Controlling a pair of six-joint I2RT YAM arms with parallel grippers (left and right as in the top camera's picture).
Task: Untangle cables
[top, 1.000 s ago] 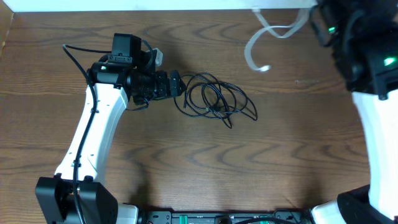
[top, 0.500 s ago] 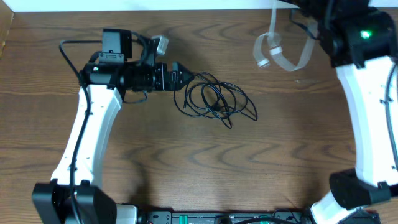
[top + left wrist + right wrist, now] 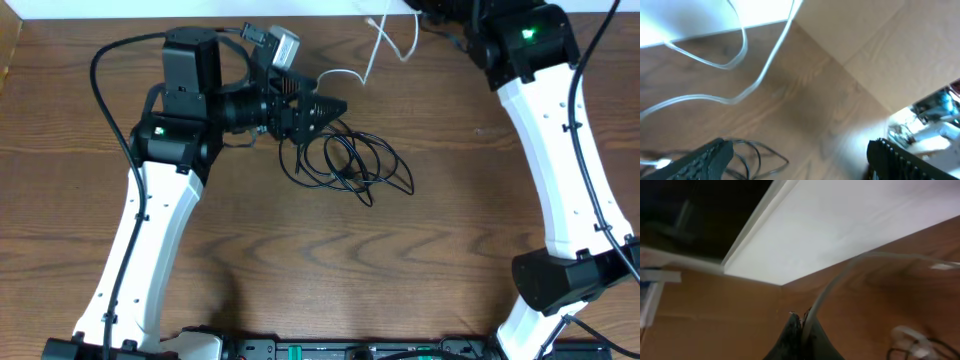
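Right hand (image 3: 797, 330) is clenched on the white cable (image 3: 830, 283). In its wrist view the two dark fingertips meet at the bottom edge, and the cable comes out from between them and bends away over the brown wooden surface (image 3: 450, 250). From above, this hand is at the far edge and mostly cut off by the frame. The white cable (image 3: 372, 62) goes down from it and then runs sideways toward the left hand (image 3: 335, 105), passing just past the far side of that hand.

The left hand is released. In its wrist view the two fingers (image 3: 705, 160) stand wide apart with nothing between them, and the white cable (image 3: 765, 70) hangs ahead of it in slack curves above the surface.

The black cables (image 3: 345, 160) lie on the surface in loose loops that cross each other, just beside the left hand on its near side. Their closest loop reaches under its fingertips. If the hand touches them, I cannot tell. A part of these loops (image 3: 755, 150) shows next to one finger in the left wrist view. They are well apart from the right hand.
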